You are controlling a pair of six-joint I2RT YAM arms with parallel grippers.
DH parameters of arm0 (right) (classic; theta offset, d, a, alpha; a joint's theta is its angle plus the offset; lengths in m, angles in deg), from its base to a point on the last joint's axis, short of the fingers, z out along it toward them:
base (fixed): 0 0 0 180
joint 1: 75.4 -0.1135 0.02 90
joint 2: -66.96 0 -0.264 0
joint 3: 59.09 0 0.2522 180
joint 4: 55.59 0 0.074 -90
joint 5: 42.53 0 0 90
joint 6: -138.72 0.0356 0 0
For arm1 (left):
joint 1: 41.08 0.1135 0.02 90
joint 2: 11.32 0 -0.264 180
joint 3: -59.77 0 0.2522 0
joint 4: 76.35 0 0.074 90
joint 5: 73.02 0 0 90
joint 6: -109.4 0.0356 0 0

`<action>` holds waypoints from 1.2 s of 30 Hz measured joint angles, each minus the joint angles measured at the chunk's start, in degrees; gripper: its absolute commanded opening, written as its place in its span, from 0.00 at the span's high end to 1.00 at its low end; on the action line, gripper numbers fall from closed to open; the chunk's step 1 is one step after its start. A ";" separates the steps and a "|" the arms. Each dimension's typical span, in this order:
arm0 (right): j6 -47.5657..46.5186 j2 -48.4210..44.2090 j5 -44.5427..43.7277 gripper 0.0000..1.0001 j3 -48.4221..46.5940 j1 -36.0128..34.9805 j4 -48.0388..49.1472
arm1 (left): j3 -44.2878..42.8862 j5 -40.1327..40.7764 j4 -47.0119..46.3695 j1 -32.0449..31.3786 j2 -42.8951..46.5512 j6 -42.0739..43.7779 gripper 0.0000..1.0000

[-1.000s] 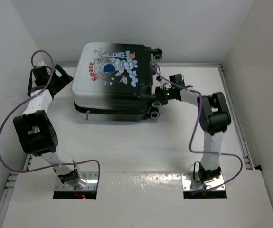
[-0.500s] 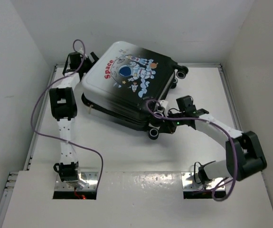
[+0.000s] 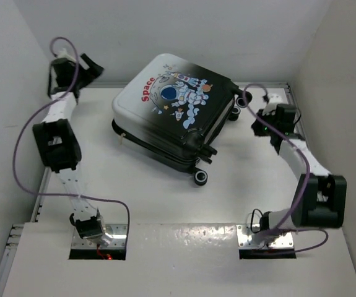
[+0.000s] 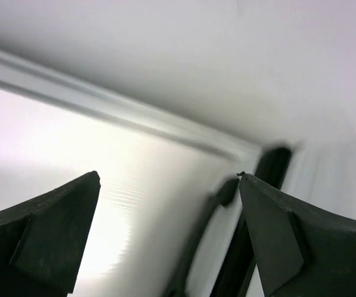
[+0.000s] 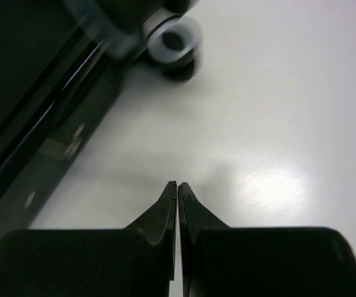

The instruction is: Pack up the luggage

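Luggage [image 3: 171, 108] is lying shut in the overhead view, its long axis slanting and its wheeled end facing our right claw [image 3: 258, 124], seemingly the nearer one. Through the left wrist, our left claw [image 4: 168, 176] is gaping, holding nothing. Through the right wrist, the right claw is pressing together, empty, with a wheel [image 5: 173, 40] sitting ahead-left.

Luggage [image 3: 171, 117] shell: hard plastic, glossy, smooth, printed. Table [image 3: 165, 198]: smooth white, faint sheen under the light. Right gripper [image 5: 177, 187] fingers: matt black; base plates [image 3: 121, 231]: bare shiny metal.
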 measured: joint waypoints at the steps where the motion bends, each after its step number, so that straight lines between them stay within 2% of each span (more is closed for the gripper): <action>1: 2.21 2.78 -2.12 0.98 -2.95 2.01 1.07 | 1.73 2.16 0.52 1.70 4.28 1.14 0.00; 4: 7.67 11.58 -7.15 0.99 -12.92 5.70 4.55 | 11.32 6.99 1.05 6.78 19.54 3.91 0.00; 6: 12.17 17.97 -9.42 0.99 -19.56 7.61 8.37 | 17.99 8.02 1.57 7.98 29.16 5.25 0.02; 8: 17.51 25.07 -8.83 0.99 -26.23 8.79 10.12 | 24.94 5.99 1.31 7.48 37.09 6.03 0.03; 11: 22.93 37.88 -4.07 0.99 -36.89 8.83 14.16 | 32.33 1.60 3.82 6.16 42.53 7.43 0.08; 15: 27.19 52.68 3.52 0.99 -48.50 7.34 15.17 | 41.70 -2.45 9.51 3.80 43.06 11.26 0.15; 18: 28.44 60.48 7.10 0.97 -54.66 6.34 14.45 | 46.23 -3.30 15.89 2.93 43.15 14.05 0.22; 19: 28.72 62.75 7.80 0.97 -56.63 5.97 14.12 | 46.97 -3.32 17.79 2.75 43.34 15.17 0.29; 23: 28.81 69.05 8.85 0.96 -62.86 4.98 12.90 | 49.00 -2.89 21.84 2.45 46.21 19.26 0.46; 29: 30.03 76.02 9.22 0.89 -72.63 4.07 10.91 | 50.75 0.48 24.46 -0.76 46.49 22.21 0.50; 33: 32.89 76.17 10.10 0.88 -73.61 3.13 9.44 | 50.82 3.30 23.61 -3.85 41.70 22.12 0.50; 36: 35.93 76.04 13.51 0.91 -72.02 1.88 9.20 | 50.56 4.46 22.84 -5.29 37.07 21.42 0.47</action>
